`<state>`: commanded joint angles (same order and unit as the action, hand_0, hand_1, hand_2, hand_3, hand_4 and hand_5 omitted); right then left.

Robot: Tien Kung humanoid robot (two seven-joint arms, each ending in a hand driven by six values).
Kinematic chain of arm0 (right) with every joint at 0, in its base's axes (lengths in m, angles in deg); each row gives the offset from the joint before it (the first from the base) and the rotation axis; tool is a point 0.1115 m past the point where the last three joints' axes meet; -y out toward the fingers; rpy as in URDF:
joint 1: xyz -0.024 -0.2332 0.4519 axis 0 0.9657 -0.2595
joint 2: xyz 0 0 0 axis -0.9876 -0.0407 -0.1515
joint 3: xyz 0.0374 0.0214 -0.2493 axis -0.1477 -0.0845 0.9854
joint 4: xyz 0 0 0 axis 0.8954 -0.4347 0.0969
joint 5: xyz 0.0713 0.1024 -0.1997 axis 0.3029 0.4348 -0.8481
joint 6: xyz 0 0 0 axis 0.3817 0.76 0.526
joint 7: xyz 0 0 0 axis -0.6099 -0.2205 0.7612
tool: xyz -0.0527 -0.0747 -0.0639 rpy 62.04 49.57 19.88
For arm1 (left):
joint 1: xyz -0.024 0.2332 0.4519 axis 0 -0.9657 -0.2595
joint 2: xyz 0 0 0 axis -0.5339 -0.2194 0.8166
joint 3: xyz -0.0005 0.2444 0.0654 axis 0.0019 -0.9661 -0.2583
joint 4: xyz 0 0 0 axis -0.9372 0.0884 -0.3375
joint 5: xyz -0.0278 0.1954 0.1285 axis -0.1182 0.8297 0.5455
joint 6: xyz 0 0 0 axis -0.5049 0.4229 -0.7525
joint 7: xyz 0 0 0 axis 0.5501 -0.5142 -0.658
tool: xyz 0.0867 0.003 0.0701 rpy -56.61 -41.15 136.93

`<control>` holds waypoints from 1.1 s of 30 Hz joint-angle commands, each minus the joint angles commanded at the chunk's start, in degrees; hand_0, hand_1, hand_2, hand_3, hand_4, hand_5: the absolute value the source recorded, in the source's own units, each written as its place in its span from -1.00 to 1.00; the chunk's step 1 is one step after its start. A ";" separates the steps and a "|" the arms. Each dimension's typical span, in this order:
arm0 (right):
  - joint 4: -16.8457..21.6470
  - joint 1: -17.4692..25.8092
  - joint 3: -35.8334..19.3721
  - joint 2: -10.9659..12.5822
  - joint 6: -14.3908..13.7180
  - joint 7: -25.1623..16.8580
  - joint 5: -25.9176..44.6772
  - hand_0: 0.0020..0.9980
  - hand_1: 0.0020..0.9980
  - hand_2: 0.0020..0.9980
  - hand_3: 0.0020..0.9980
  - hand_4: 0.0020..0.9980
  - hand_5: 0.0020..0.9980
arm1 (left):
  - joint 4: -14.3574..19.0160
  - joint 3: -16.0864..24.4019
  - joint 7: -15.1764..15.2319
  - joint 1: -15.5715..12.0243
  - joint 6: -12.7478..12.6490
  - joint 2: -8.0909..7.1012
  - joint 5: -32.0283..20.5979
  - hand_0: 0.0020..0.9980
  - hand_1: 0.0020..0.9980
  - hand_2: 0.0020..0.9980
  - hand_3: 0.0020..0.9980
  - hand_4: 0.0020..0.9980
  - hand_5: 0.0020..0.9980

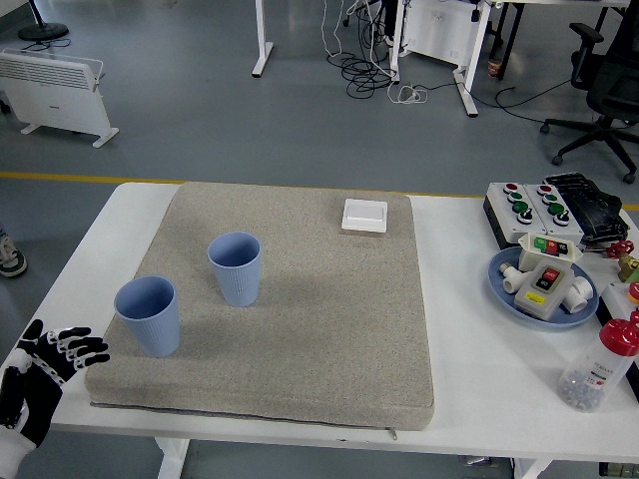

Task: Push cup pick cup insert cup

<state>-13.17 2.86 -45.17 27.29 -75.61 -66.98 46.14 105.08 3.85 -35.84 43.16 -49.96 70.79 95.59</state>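
Padding covered the middle of the white table (459,369): a grey mat (329,329), probably there so the cups slid softly. Two blue cups stood upright and apart in the left half, the rear cup (236,267) and the front cup (149,315), not yet nested. In the lower left corner, the left hand (40,374) waited with spread, empty fingers.
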 joint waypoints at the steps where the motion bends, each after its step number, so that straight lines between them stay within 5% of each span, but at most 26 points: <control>1: 0.00 0.00 0.01 0.00 0.00 0.00 0.03 0.45 0.30 0.30 0.15 -0.77 -0.08 | -0.06 -0.45 0.08 0.05 -0.01 -0.10 1.12 0.11 0.17 0.07 0.01 0.28 1.00; 6: 0.00 0.02 0.11 0.01 0.03 0.00 0.10 0.45 0.30 0.30 0.15 -0.77 -0.08 | -0.82 -2.61 -0.04 1.16 -0.11 -0.54 6.55 0.15 0.17 0.06 0.01 0.28 1.00; 19: 0.00 0.43 0.40 -0.18 0.01 0.08 0.49 0.45 0.30 0.30 0.15 -0.77 -0.08 | -7.15 -4.97 -1.49 9.39 -0.13 -0.62 6.84 0.30 0.19 0.07 0.01 0.26 1.00; 33: 0.00 0.92 0.30 -0.31 -0.02 0.07 0.31 0.45 0.30 0.30 0.15 -0.77 -0.08 | -12.06 -8.19 -1.98 12.71 0.37 -1.88 6.13 0.34 0.20 0.07 0.01 0.25 1.00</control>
<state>-13.17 3.78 -44.87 26.98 -75.62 -66.91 46.45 93.02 -4.34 -37.82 55.87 -49.59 68.91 101.72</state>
